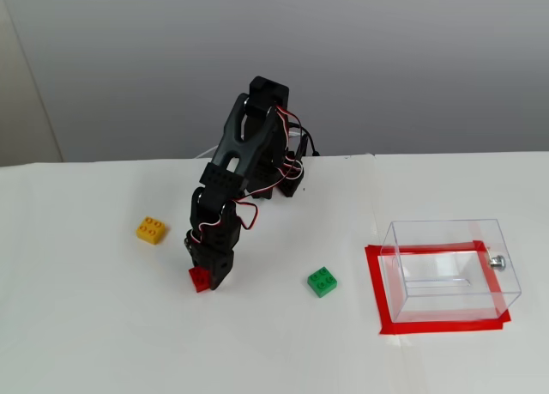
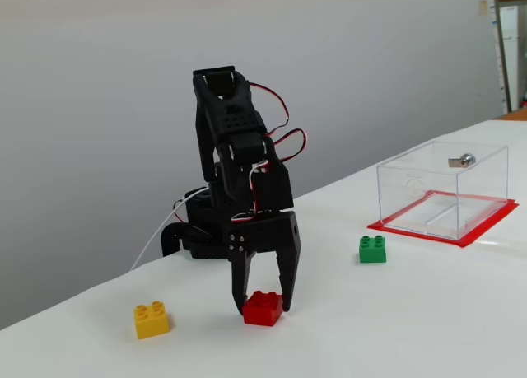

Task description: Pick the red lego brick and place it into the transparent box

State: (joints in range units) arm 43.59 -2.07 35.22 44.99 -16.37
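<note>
The red lego brick (image 2: 263,308) is seen resting on the white table (image 2: 428,312), straddled by the black gripper (image 2: 265,299), whose two fingers are lowered on either side of it, close against its sides; a firm pinch cannot be confirmed. A yellow brick (image 2: 152,319) lies to its left in this side-on fixed view, a green brick (image 2: 372,249) to its right. The transparent box (image 1: 450,269) is framed by red tape (image 1: 376,291), well apart from the arm.

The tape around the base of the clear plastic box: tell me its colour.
Red tape, framing the clear plastic box on the white table; clearest in the higher fixed view.
</note>
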